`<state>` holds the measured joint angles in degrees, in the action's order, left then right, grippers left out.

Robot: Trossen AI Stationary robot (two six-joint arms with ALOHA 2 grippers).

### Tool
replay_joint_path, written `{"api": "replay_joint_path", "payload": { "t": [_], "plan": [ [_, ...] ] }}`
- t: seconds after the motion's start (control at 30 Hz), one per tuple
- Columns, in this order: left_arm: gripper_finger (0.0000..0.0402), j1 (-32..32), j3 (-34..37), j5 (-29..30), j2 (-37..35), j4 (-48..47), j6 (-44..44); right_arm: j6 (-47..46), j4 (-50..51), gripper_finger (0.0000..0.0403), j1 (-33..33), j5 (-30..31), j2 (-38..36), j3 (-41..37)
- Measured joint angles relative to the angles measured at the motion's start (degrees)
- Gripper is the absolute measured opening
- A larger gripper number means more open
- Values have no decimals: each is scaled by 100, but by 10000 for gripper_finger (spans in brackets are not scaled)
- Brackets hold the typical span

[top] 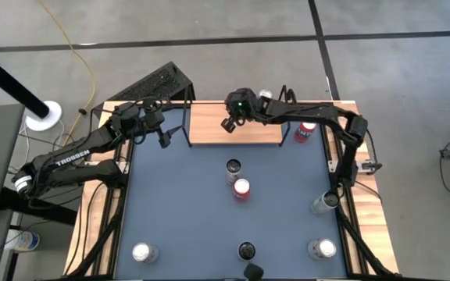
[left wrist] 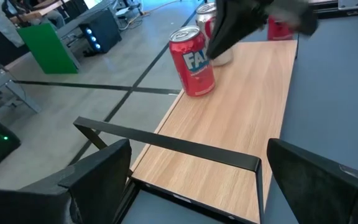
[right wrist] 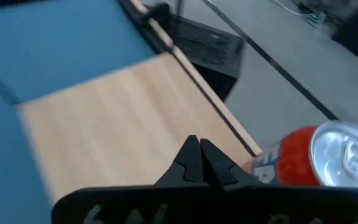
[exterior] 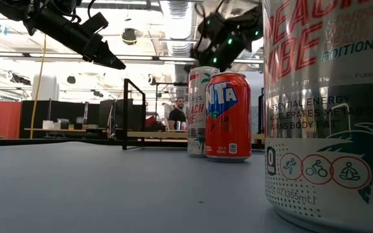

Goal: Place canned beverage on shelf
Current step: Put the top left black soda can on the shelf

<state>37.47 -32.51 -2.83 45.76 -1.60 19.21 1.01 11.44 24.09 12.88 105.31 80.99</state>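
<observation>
The shelf (top: 209,129), a light-wood board on a black wire frame, stands at the table's far edge. A red can (left wrist: 192,61) stands upright on the board near its far edge, and it also shows in the right wrist view (right wrist: 316,163). A silver can (left wrist: 211,25) stands just to the right of it. My right gripper (top: 229,123) hangs above the board beside the red can, fingers shut and empty (right wrist: 199,152). My left gripper (top: 165,140) is open and empty at the shelf's left end (left wrist: 197,180), pointing along the board.
Two cans (top: 233,168) (top: 241,189) stand mid-table. A red can (top: 305,131) stands right of the shelf, and another can (top: 324,203) stands by the right rail. Three cans (top: 143,252) (top: 246,250) (top: 323,248) stand along the near edge. The board's left half is bare.
</observation>
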Motion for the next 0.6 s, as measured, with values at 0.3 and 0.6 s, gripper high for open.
{"api": "replay_joint_path", "payload": {
  "t": [0.3, 0.6],
  "plan": [
    [364, 2, 0, -547, 0, -34, 21, 173, 1357, 0, -392, -652, -1119, 4],
    [364, -292, -2, -1814, 0, 55, -35, -693, 2646, 0, -1722, -93, -1859, 4]
  ]
}}
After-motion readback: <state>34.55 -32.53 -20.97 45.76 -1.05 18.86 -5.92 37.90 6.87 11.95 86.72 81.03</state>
